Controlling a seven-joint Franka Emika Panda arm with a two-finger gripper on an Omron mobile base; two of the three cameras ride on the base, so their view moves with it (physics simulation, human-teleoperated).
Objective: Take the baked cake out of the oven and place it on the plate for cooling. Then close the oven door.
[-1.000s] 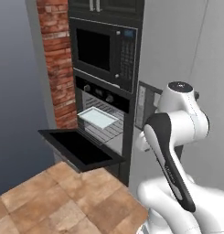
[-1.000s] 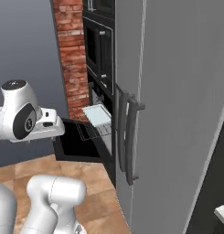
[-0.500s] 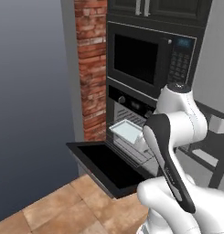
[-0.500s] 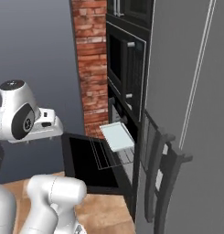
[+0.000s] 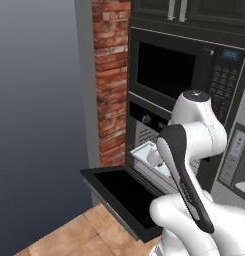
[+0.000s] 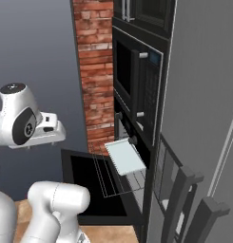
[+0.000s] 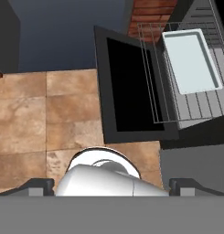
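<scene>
Left base view: the oven (image 5: pixel 144 118) sits in a dark wall column, under a black microwave (image 5: pixel 169 70) and just right of a red brick column (image 5: pixel 111 75). The oven door (image 5: pixel 119 192) hangs fully down, level, jutting out from the oven's foot over the tan tiled floor (image 5: pixel 79 235). A wire rack (image 5: pixel 161 175) is drawn partway out of the oven above the door, and a pale rectangular pan (image 5: pixel 146 152) rests on it at the oven's mouth. The pan is empty. The white arm (image 5: pixel 194 150) rises in front of the oven and covers its right half.

In the right base view the door (image 6: pixel 87 182) shows its dark inner glass, the rack (image 6: pixel 106 178) reaches out over it, and the pan (image 6: pixel 125 156) lies on the rack's inner part, below the oven's knobs. The hand (image 6: pixel 44 132) hangs out in front of the oven, higher than the door and apart from it.

The hand view looks straight down: the door (image 7: pixel 129 91) lies ahead, with the rack (image 7: pixel 159 77) and pan (image 7: pixel 191 59) beyond it towards the oven, and floor tiles (image 7: pixel 49 114) beside it. The fingers (image 7: pixel 40 186) stand spread wide, with nothing between them, touching neither door, rack nor pan.
</scene>
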